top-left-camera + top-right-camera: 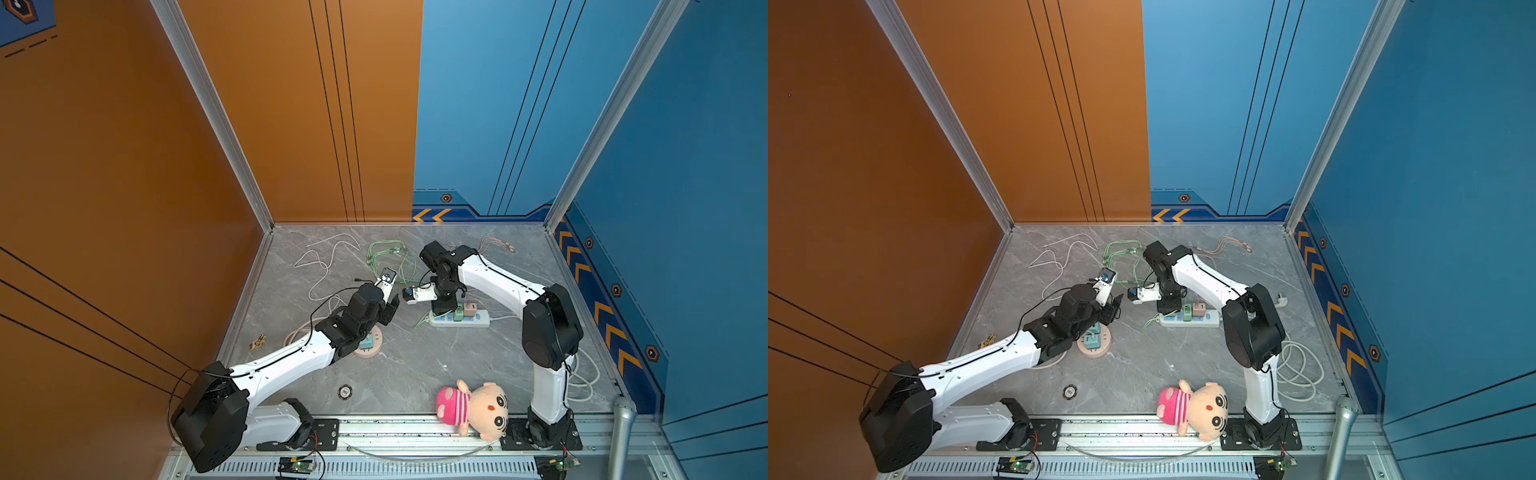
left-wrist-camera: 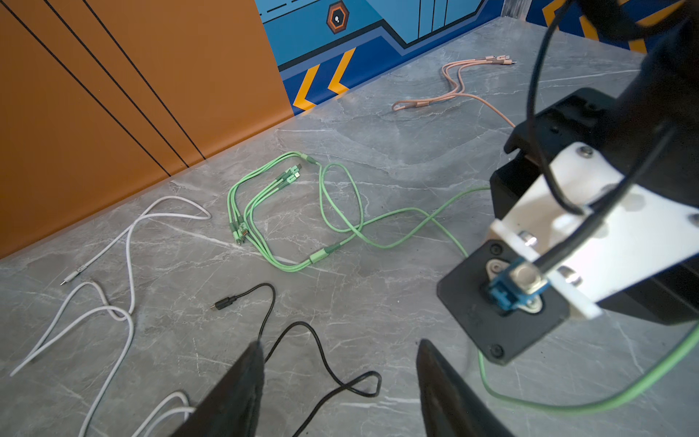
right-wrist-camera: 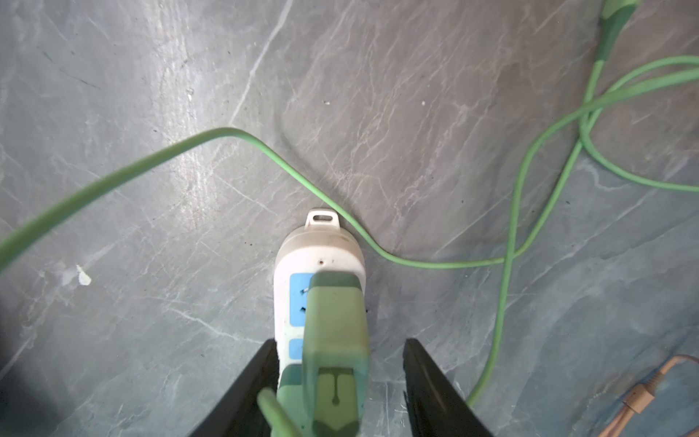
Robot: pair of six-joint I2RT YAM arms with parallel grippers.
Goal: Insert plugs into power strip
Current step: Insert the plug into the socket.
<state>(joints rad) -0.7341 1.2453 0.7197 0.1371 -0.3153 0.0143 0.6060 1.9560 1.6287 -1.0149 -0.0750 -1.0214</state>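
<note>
1. Nearest of the task's things, the round strip (image 1: 1096, 354) lies on the table (image 1: 415, 365) beside the left arm (image 1: 291, 361). Two teal plugs (image 1: 1090, 340) stand in it, so that pair looks done.
2. Just beyond, the left jaws hover over the table, wide apart and empty. A black cable (image 2: 321, 359) lies on the stone below them.
3. Farther off and to the right lies the white strip (image 1: 482, 319). In both top views a green plug (image 1: 458, 312) and a pink plug (image 1: 470, 308) stand side by side in it. By my count five plugs may be in.
4. The right jaws point down over that strip's left end. In the right wrist view they straddle the end plug (image 3: 336, 321), a green one standing upright near the strip's tab. There is a clear gap on one side, so they grip nothing.
5. The end plug is not the green plug seen from above but a second one hidden under the arm. I cannot tell whether it is in the strip yet. If it is, all five are in and the arm need only lift clear. How deep it sits does not show.
6. Every plug stands upright, prongs down and hidden. The cubes show no marked long axis from above, though the end plug looks taller than wide. The white strip's long axis runs left to right across the table, tab toward the left arm and cord off to the right.
7. Farthest, green cables (image 2: 264, 212), a white cable (image 2: 128, 234) and a pink cable (image 2: 454, 75) lie loose near the back wall.
</note>
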